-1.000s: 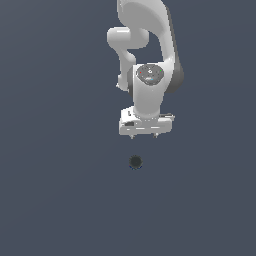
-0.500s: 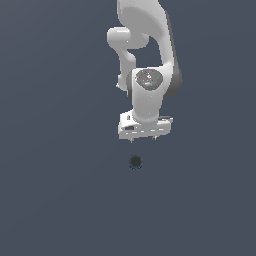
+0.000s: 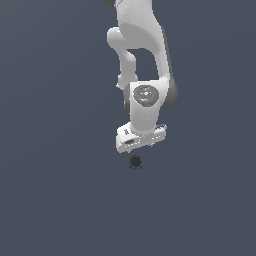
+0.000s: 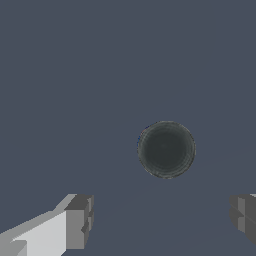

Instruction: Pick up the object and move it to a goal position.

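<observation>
White, smooth-surfaced tool (image 3: 136, 148) of the single glossy white robot arm (image 3: 142, 60), pointing down, its two blocky grey-tipped fingers (image 4: 79, 221) spread wide apart with nothing between them. One object is present: a small round blackish object (image 3: 135, 162) with a faint bluish tint and a paler rim, lying on the plain, matte slate-grey table (image 3: 50, 150) just below the tool in the exterior view. In the wrist view, the object (image 4: 166, 149) appears as a dark disc with faint concentric rings, ahead of the fingertips and touching neither.
</observation>
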You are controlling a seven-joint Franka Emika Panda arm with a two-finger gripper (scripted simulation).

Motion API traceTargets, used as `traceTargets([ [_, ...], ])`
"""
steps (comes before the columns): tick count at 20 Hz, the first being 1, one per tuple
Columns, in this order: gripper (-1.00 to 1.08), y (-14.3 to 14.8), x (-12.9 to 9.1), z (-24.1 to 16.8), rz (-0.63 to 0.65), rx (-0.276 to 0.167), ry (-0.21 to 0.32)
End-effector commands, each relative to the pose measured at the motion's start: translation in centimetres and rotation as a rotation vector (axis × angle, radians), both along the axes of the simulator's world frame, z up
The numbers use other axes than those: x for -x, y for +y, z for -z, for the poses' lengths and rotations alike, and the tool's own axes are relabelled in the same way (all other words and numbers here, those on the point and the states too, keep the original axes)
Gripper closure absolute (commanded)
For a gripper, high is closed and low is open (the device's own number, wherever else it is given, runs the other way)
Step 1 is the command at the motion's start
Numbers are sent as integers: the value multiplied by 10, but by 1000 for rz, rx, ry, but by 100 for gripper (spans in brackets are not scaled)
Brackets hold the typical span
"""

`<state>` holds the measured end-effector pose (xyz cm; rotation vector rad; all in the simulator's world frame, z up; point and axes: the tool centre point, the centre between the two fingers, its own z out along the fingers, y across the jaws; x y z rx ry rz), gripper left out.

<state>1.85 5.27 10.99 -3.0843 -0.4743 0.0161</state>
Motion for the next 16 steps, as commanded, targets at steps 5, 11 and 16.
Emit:
traceTargets([
  [5,-92,-9,-16,26,-144,11,-10],
  [11,-92,-14,-24,41,-222,16,-14],
  [16,-92,-16,-26,46,-248,17,-16],
])
